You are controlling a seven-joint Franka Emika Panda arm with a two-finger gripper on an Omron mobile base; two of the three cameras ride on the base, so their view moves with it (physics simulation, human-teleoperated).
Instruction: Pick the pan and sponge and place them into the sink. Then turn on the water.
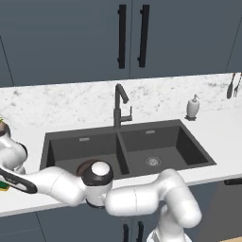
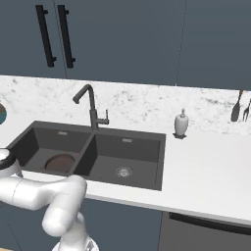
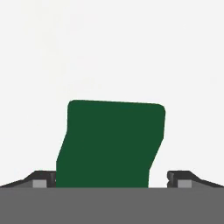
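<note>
Two dark finger tips [image 3: 43,179] spread wide on either side of the small rectangular green-topped sponge [image 3: 111,142], on the white counter [image 3: 113,52]; contact not discernible. Small round dark-brown pan [image 2: 60,163] down in the left basin of the large dark-grey double-basin sink [image 2: 128,138].

A white soap dispenser [image 1: 193,107] is seen on the white counter [image 1: 222,137] at right of frame. Dark utensils [image 1: 233,85] are hung against the marbled backsplash [image 1: 71,101]. Dark cabinets [image 1: 66,38] are set along the top.

Sponge [image 3: 111,142]: dark green top. Sink [image 2: 147,152]: dark grey; pan [image 2: 60,163] inside: reddish brown. Bench [image 2: 206,181]: white; backsplash [image 2: 147,105]: grey-veined white marble.
</note>
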